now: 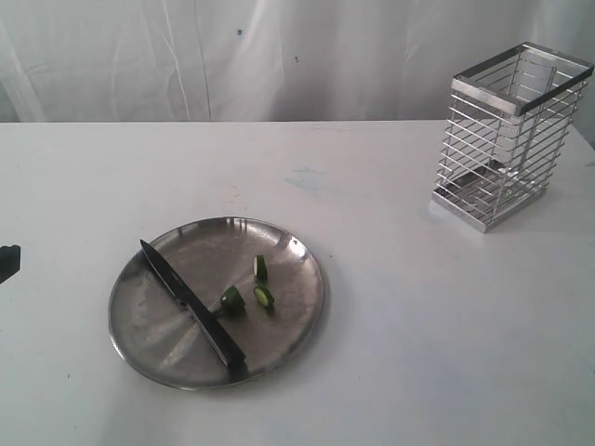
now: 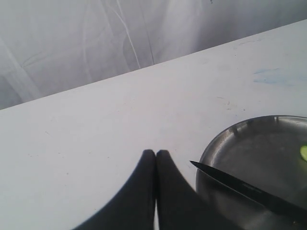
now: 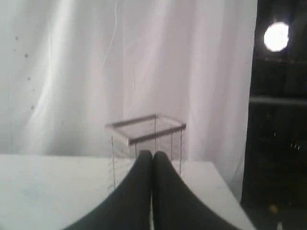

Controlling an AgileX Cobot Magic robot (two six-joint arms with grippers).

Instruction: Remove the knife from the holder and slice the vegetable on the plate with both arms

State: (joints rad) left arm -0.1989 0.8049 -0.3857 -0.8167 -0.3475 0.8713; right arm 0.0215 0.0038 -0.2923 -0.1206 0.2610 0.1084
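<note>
The black knife [image 1: 191, 299] lies flat across the left half of the steel plate [image 1: 307, 255], its tip pointing to the far left and its handle at the near rim. The vegetable is in three short green cut pieces [image 1: 263, 295] on the plate, right of the blade. The wire holder [image 1: 507, 139] stands empty at the far right. My left gripper [image 2: 156, 152] is shut and holds nothing; it hovers over bare table just beside the plate rim [image 2: 211, 148] and the knife tip [image 2: 199, 165]. My right gripper [image 3: 153, 153] is shut and empty, facing the holder [image 3: 144, 125].
A white table [image 1: 390, 372] carries everything, with a white curtain [image 1: 279, 46] behind it. A dark bit of the left arm [image 1: 7, 262] shows at the exterior view's left edge. The right wrist view shows the table's edge and a dark room with a lamp [image 3: 277, 36] beyond it.
</note>
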